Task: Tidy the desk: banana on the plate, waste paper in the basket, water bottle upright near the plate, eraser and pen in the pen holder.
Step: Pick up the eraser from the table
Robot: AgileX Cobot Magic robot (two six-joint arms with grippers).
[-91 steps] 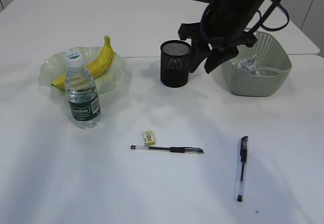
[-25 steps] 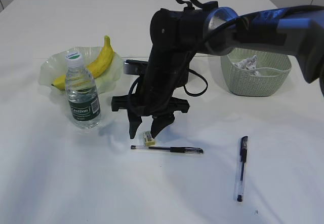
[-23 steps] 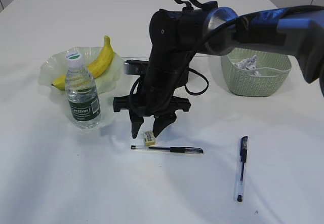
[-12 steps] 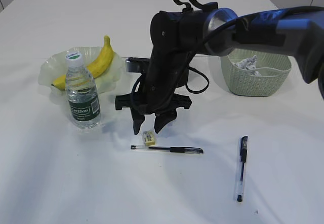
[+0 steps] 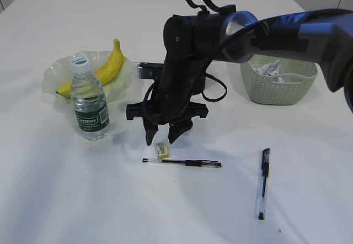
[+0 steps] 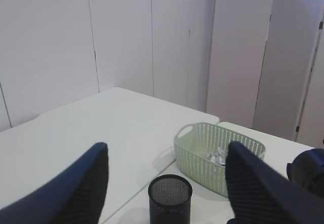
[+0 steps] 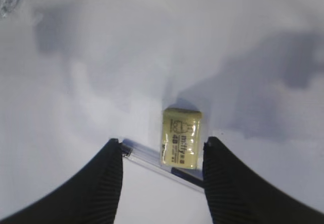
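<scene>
In the exterior view the right gripper (image 5: 161,138) hangs open just above the eraser (image 5: 161,149), which lies on the table (image 5: 83,200) touching or almost touching a pen (image 5: 182,163); closing too low could pinch that pen as well. The left wrist view shows the left gripper (image 6: 164,183) open and empty, high above the pen holder (image 6: 170,199) and basket (image 6: 218,155). In the right wrist view the eraser sits nearer one finger (image 7: 225,183), so an off-centre squeeze might flick it away.
</scene>
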